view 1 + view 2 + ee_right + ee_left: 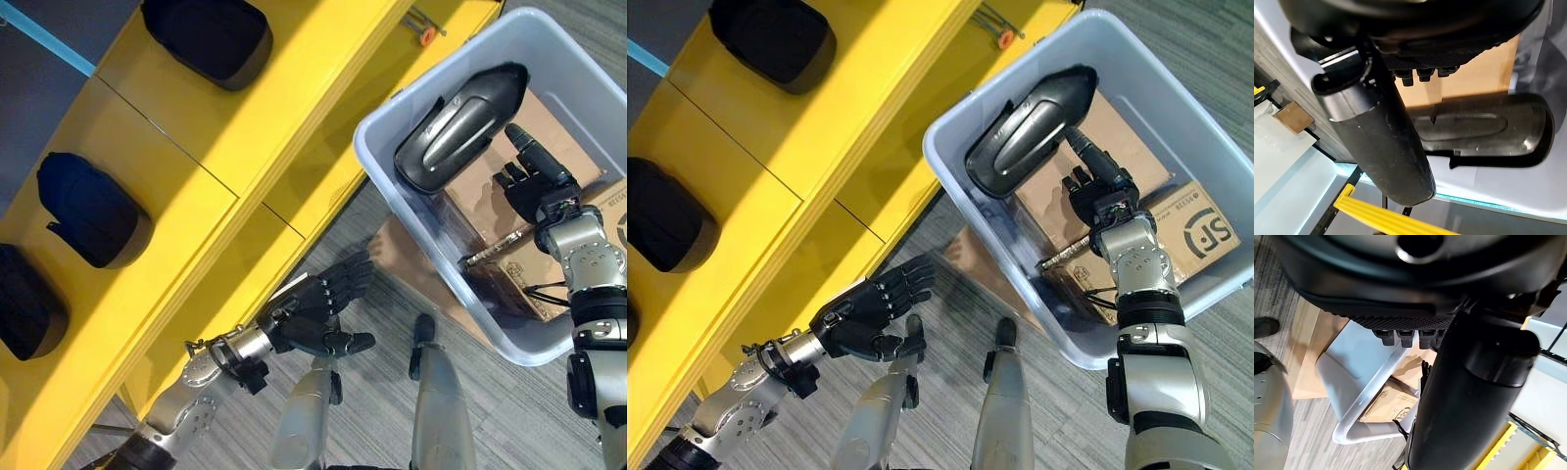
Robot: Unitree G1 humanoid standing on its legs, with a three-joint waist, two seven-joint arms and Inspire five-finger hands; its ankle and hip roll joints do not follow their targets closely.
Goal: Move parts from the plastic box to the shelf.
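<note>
A pale translucent plastic box [588,59] stands on the floor at the right. A dark moulded part [456,127] leans inside it against the far rim, over cardboard cartons [1195,230]. My right hand [534,181] is down in the box just beside that part [1474,129], apart from it, fingers relaxed and open, holding nothing. The yellow shelf [196,176] runs along the left and carries three dark parts [93,211] [211,34] [24,304]. My left hand [313,308] hovers open and empty by the shelf's front edge.
A brown cardboard sheet [392,245] lies under the box on the grey carpet. A small orange-tipped tool [423,34] rests at the far end of the shelf. The shelf has bare yellow surface between the parts.
</note>
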